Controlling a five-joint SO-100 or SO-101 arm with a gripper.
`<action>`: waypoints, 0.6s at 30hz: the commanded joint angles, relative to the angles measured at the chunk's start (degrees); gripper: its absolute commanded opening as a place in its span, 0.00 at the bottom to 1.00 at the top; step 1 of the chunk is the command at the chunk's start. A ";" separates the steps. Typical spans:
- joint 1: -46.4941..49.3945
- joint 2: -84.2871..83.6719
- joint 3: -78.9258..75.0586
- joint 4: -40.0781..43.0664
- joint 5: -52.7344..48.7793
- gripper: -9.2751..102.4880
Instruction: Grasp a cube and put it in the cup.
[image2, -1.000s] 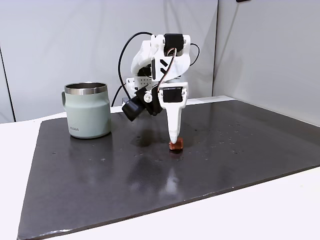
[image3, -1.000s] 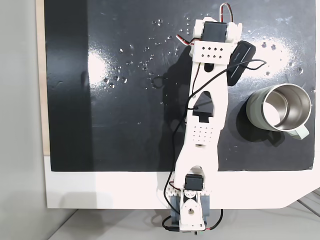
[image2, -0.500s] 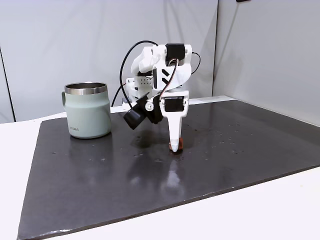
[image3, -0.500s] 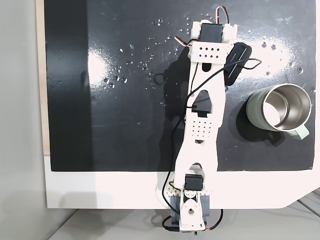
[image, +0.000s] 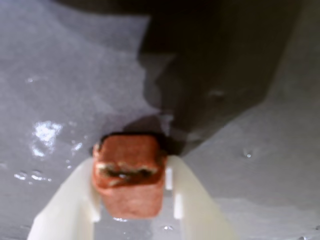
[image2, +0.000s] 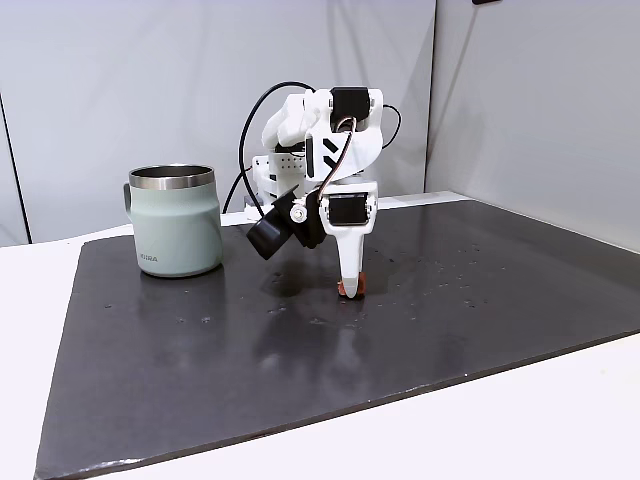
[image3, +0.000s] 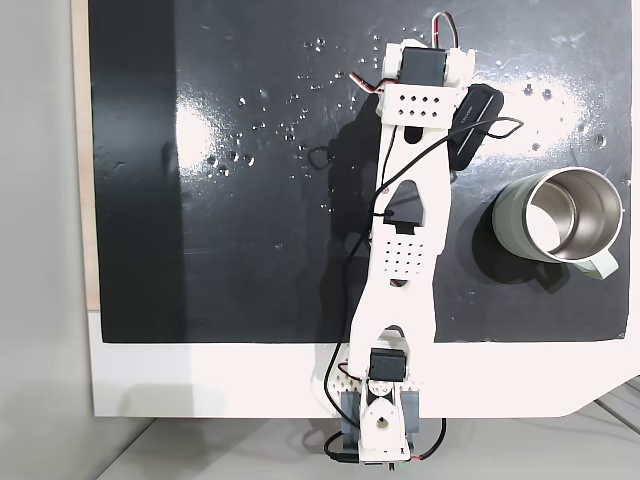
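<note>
Up close in the wrist view, the gripper (image: 132, 200) has its two white fingers (image: 67, 207) pressed against either side of the cube (image: 130, 180), which sits low in the picture at about six o'clock on the shiny dark mat (image: 60, 75). From the side-on fixed view, the gripper (image2: 346, 288) points straight down with the cube (image2: 343, 290) pinched at its tip right at the mat (image2: 200, 370), and the cup (image2: 175, 220) stands well apart at about nine o'clock from it. In the top-down fixed view, the arm (image3: 405, 250) stretches toward twelve o'clock across the mat (image3: 250, 250), and the cup (image3: 555, 222) sits at about three o'clock from its middle, handle turned toward four o'clock.
</note>
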 joint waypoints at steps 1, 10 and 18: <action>0.44 0.97 -3.25 0.62 -0.18 0.12; -0.26 13.62 0.97 1.23 0.18 0.12; -0.44 31.64 10.55 1.14 1.41 0.12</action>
